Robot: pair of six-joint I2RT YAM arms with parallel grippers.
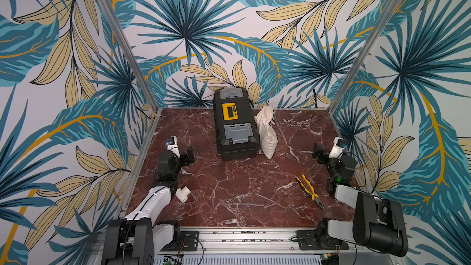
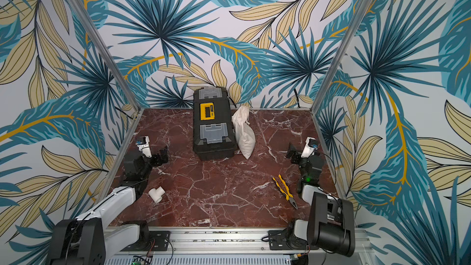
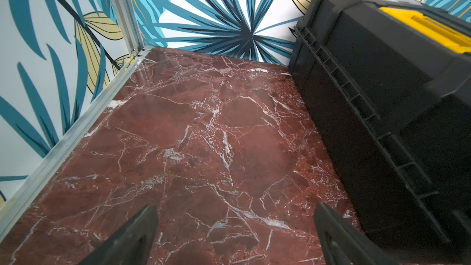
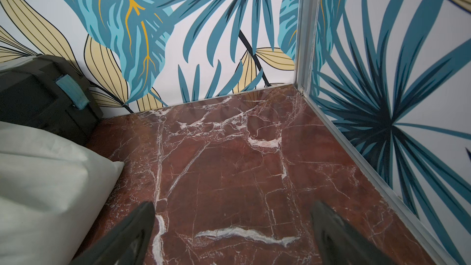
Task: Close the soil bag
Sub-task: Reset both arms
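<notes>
The soil bag (image 1: 267,133) (image 2: 245,135) is a cream-white cloth sack lying along the right side of the black toolbox (image 1: 235,126) (image 2: 212,126). Its gathered hem and thin cord point toward the back wall. My left gripper (image 1: 190,156) (image 2: 163,155) hovers open at the left of the table, far from the bag. In the left wrist view the left gripper (image 3: 234,209) has only marble between its fingers. My right gripper (image 1: 318,152) (image 2: 291,152) is open at the right. In the right wrist view the right gripper (image 4: 233,205) is empty, with the bag's corner (image 4: 51,174) beside it.
A white pipe tee (image 1: 183,193) (image 2: 157,193) lies by the left arm. Yellow-and-black pliers (image 1: 309,191) (image 2: 285,191) lie near the right arm. The toolbox (image 3: 395,103) (image 4: 38,98) stands at the back centre. Patterned walls and metal posts enclose the marble table (image 1: 242,187).
</notes>
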